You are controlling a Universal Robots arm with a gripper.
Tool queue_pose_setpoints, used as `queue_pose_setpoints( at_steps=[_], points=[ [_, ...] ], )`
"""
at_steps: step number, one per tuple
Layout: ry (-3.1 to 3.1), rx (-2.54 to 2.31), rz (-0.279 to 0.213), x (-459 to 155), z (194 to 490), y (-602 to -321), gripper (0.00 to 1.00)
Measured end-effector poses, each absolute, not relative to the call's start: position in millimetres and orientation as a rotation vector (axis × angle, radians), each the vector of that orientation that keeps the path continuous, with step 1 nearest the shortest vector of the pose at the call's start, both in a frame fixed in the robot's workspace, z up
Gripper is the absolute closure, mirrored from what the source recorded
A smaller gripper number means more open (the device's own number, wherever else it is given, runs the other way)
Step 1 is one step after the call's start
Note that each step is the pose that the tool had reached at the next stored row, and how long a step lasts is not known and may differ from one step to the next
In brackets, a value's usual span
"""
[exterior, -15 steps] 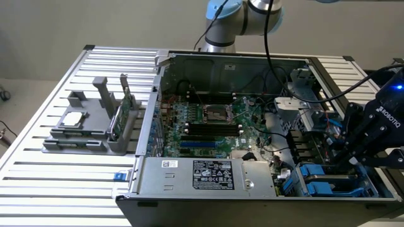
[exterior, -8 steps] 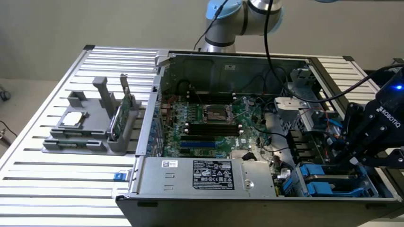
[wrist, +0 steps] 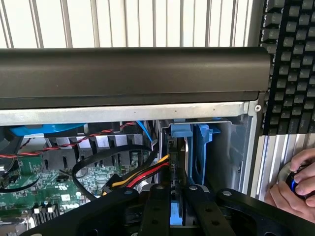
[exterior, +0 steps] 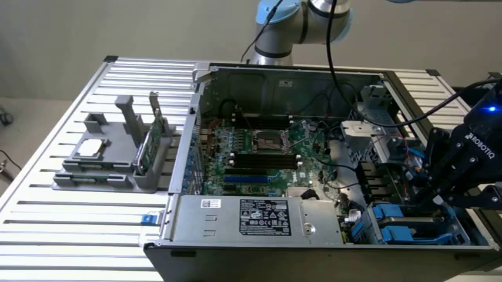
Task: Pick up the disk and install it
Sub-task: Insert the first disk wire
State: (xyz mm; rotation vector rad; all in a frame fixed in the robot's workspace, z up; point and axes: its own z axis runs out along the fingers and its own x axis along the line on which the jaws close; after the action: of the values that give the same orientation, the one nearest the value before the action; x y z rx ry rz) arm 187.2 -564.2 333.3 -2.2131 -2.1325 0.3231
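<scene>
Looking along the wrist view, you find the black jointed fingers (wrist: pixel 156 209) nearly together, clamped on the disk (wrist: pixel 176 162). It stands on edge, a thin metal slab in a glossy blue plastic carrier, in the grey sheet-metal drive bay (wrist: pixel 231 147) of the open computer case (exterior: pixel 235 232), just beside 1 other blue carrier (wrist: pixel 202 147). The case rests on a ribbed metal surface (exterior: pixel 79 235).
</scene>
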Motion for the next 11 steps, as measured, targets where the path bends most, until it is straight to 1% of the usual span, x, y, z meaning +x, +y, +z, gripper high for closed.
queue_pose_setpoints(
  at_steps=[11],
  points=[
    [-2.137,-2.218,0.314,186.4,332.8,-564.1,0.83]
  ],
)
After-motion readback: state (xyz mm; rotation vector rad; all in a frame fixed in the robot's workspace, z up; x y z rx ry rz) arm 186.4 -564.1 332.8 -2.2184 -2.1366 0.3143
